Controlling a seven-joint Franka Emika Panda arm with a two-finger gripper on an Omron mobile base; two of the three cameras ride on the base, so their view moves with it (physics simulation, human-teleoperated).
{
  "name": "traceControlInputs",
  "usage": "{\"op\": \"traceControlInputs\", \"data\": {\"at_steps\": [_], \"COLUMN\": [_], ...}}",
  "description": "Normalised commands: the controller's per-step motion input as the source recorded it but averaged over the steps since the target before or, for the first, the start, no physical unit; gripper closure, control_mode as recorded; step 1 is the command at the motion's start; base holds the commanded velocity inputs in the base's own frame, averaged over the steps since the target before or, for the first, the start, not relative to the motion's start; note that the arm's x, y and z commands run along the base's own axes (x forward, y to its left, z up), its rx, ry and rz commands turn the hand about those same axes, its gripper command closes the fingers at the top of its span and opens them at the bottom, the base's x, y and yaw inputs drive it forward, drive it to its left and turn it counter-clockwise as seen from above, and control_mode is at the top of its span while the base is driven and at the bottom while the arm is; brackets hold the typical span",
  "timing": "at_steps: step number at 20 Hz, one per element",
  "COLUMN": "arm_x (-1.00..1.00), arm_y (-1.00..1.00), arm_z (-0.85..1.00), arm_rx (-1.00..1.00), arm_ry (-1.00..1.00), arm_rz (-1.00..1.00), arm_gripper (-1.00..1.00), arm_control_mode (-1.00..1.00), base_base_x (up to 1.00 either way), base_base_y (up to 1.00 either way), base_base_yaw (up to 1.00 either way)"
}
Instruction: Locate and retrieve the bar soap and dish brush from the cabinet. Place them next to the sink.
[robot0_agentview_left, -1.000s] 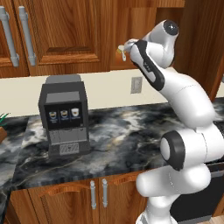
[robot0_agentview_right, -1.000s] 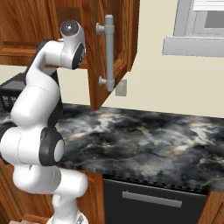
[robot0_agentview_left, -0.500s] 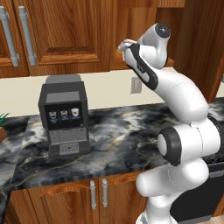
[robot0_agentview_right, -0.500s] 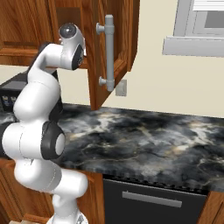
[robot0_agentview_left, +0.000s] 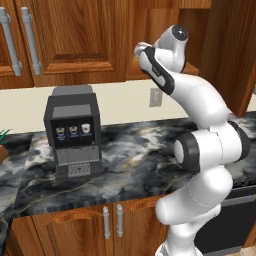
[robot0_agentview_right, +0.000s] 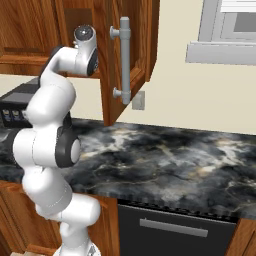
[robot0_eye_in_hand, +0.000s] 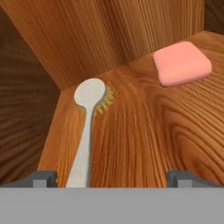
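1. Two dark fingertips (robot0_eye_in_hand: 43, 178) of the claw (robot0_eye_in_hand: 112, 179) stand wide apart at the 6 o'clock edge of the hand view, with nothing between them.
2. From the claw's midpoint, the dish brush (robot0_eye_in_hand: 86, 131) lies toward 11 o'clock on the wooden shelf (robot0_eye_in_hand: 144, 131). Its pale handle runs down to the bottom edge just inside the left fingertip, and its round head points toward 12 o'clock near the back corner.
3. The bar soap (robot0_eye_in_hand: 181, 63) lies flat on the same shelf at about 1 o'clock from the claw, farther off than the brush and well apart from it.
4. In the left base view the hand reaches up into the cabinet (robot0_agentview_left: 160, 30) at roughly 12 o'clock, above the wall outlet (robot0_agentview_left: 155, 97).
5. In the right base view the cabinet door (robot0_agentview_right: 131, 55) stands open, its long grey bar handle (robot0_agentview_right: 124, 60) upright.
6. Below, a black coffee machine (robot0_agentview_left: 73, 132) sits on the dark marbled counter (robot0_agentview_left: 140, 160), at 9 o'clock from the arm.
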Motion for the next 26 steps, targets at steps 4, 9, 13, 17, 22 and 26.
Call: {"op": "traceControlInputs", "data": {"at_steps": [4, 9, 13, 17, 22, 26], "arm_x": [0.42, 0.38, 0.38, 0.15, 0.15, 0.04], "arm_y": [0.00, 0.01, 0.08, 0.33, 0.24, 0.01], "arm_z": [-0.11, -0.14, 0.00, -0.15, -0.17, -0.34], "arm_rx": [0.01, 0.01, 0.00, 0.00, 0.00, 0.00], "arm_ry": [0.02, 0.06, 0.11, 0.24, 0.19, 0.04], "arm_rz": [0.00, 0.01, 0.03, 0.16, 0.14, 0.01], "arm_gripper": [-1.00, -1.00, -1.00, -1.00, -1.00, -1.00], "arm_control_mode": [-1.00, -1.00, -1.00, -1.00, -1.00, -1.00], "base_base_x": [0.00, 0.00, 0.00, 0.00, 0.00, 0.00], "base_base_y": [0.00, 0.00, 0.00, 0.00, 0.00, 0.00], "base_base_yaw": [0.00, 0.00, 0.00, 0.00, 0.00, 0.00]}}
